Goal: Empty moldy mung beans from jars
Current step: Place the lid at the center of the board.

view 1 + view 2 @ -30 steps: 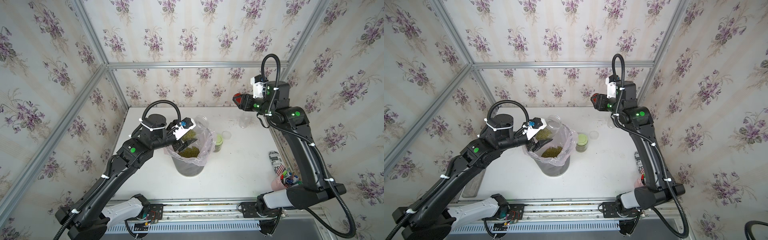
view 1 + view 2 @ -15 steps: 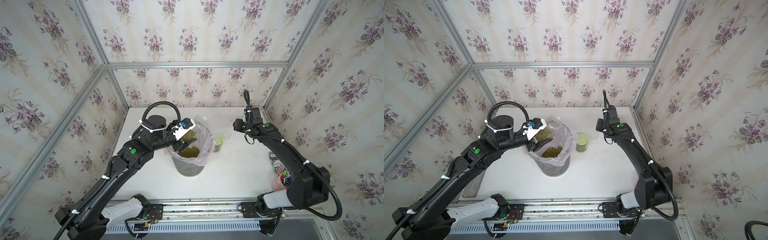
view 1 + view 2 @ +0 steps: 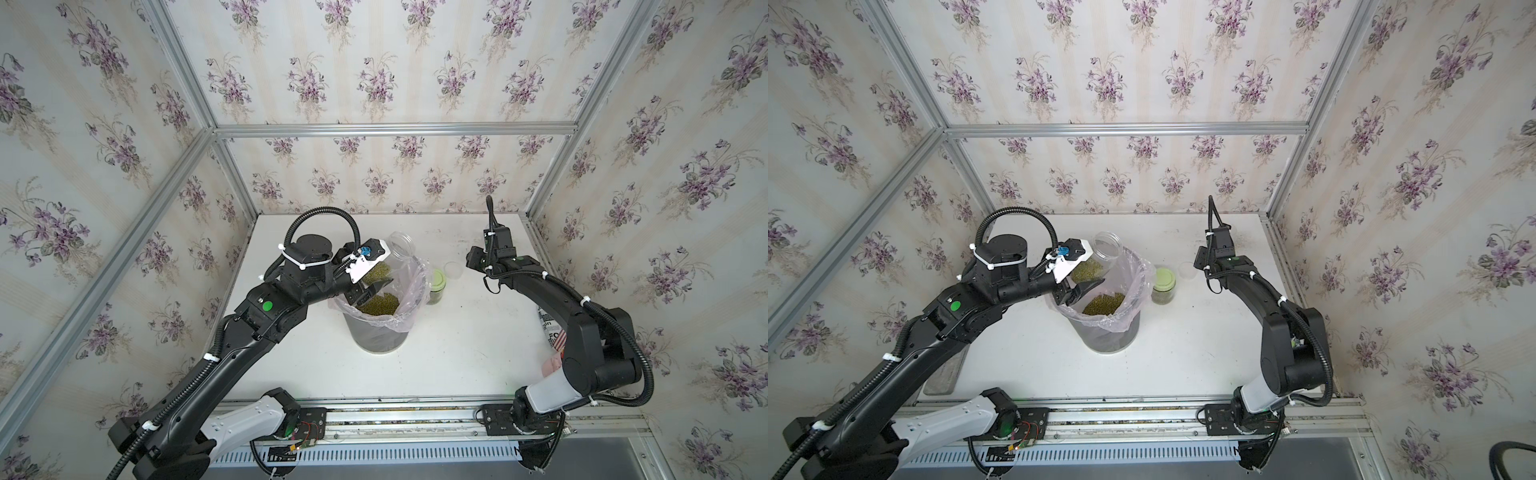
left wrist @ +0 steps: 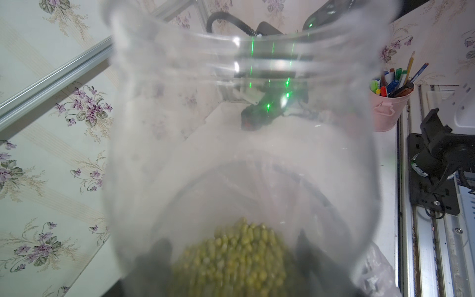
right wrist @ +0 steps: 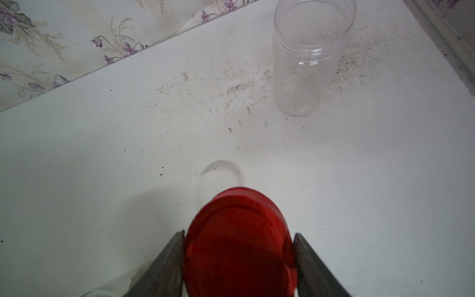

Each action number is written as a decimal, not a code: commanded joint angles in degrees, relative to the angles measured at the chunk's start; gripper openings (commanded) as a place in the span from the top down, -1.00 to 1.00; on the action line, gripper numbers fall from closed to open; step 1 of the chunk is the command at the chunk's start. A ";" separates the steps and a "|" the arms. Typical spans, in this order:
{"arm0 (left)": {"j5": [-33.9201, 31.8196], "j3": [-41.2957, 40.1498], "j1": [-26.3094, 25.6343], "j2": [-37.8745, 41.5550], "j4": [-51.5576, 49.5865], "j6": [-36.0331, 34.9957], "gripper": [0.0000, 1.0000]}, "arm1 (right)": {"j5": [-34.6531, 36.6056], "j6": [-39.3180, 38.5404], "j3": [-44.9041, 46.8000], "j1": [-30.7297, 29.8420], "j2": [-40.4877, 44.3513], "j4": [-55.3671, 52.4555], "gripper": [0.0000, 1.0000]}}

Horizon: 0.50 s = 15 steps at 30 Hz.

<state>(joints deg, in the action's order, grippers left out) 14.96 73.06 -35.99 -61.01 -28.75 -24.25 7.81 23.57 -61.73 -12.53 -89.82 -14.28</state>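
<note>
The right arm (image 3: 540, 286), raised high by the back wall a second ago, has swung down low over the worktop (image 3: 457, 353). The right jaws pinch the red lid (image 5: 236, 257) by its rim, near the translucent white lid (image 5: 221, 172) lying flat. An empty clear jar (image 5: 308, 64) stands upright towards the back corner. The left arm (image 3: 266, 316) has not moved: the left jaws clamp an open jar (image 3: 397, 253), tilted above the grey bin (image 3: 376, 336) with its pink liner (image 3: 417, 282). The moldy mung beans (image 3: 380, 272) lie partly in that jar and partly heaped in the bin. A green-lidded jar (image 3: 436, 286) stands just beside the bin.
</note>
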 commanded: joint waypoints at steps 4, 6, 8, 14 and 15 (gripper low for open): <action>0.31 0.24 0.04 -0.25 3.00 0.39 -0.14 | -2.38 0.33 1.29 2.29 -3.14 3.08 -0.16; 0.33 0.34 0.09 -0.07 3.00 0.41 -0.14 | -3.23 0.20 0.70 3.08 -4.98 2.90 -0.16; 0.33 0.34 0.04 0.01 3.00 0.44 -0.13 | -3.48 0.01 0.22 3.59 -6.76 3.20 -0.16; 0.42 0.31 0.05 -0.05 3.00 0.34 -0.13 | -4.61 -0.37 -4.12 4.27 -12.77 3.08 -0.16; 0.42 0.39 0.06 -0.07 3.00 0.34 -0.13 | -4.69 -0.29 -4.99 4.28 -14.07 2.82 -0.16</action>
<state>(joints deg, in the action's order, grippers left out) 14.94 73.08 -35.99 -61.06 -28.69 -23.86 3.57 23.44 -65.19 -8.43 -101.97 -12.10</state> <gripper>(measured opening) 0.748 0.580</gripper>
